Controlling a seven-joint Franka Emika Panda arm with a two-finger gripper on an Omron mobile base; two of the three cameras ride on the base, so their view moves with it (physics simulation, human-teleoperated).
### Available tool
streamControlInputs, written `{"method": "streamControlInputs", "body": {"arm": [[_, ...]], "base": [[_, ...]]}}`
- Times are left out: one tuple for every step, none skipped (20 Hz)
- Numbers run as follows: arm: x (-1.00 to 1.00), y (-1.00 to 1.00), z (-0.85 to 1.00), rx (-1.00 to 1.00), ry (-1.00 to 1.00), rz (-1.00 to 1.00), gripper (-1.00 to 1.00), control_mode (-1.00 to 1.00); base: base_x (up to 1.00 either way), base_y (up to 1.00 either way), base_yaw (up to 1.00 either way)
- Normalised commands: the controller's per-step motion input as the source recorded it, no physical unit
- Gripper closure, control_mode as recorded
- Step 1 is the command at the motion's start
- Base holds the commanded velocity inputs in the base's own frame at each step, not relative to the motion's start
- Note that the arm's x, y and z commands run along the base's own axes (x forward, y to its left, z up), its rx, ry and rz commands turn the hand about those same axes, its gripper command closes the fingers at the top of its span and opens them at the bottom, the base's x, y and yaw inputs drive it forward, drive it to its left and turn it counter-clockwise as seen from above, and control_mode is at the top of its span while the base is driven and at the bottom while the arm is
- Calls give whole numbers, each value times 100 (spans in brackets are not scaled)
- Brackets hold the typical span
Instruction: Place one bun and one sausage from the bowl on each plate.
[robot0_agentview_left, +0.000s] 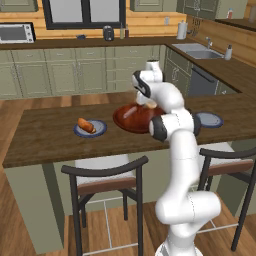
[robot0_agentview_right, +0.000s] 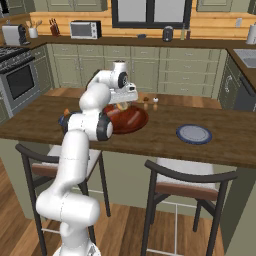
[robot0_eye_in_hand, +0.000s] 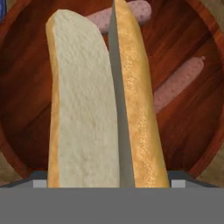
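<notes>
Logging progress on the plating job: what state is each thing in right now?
Bowl: on the counter, holding two sausages.
Bun: split open, held over the bowl.
Sausages: loose in the bowl.
Left plate: already carries food.
Right plate: bare.
Gripper: fingers closed on the bun.

The bun (robot0_eye_in_hand: 100, 100) between the jaws is cream-white on its cut face and golden-brown on its crust. Beyond it, two pale pink sausages (robot0_eye_in_hand: 177, 83) lie in the glossy reddish-brown bowl (robot0_eye_in_hand: 192, 144).
</notes>
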Motion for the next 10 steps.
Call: {"method": "streamControlInputs", "body": {"arm": [[-100, -44, 40, 1, -17, 0, 100, -100], [-100, -44, 36, 0, -20, 0, 100, -100], [-100, -41, 36, 0, -21, 0, 100, -100], [-100, -41, 34, 0, -21, 0, 100, -100], [-98, -39, 30, 0, -21, 0, 100, -100], [-91, -38, 17, 0, -21, 0, 100, -100], [-93, -34, 1, 0, -19, 0, 100, -100], [-99, -26, 0, 0, -18, 0, 100, -100], [-97, -26, 0, 0, -18, 0, 100, -100], [-80, -34, 0, 0, -17, 0, 100, -100]], "base": [[0, 0, 0], [0, 0, 0], [0, 0, 0], [0, 0, 0], [0, 0, 0], [0, 0, 0], [0, 0, 0], [0, 0, 0], [0, 0, 0], [0, 0, 0]]}}
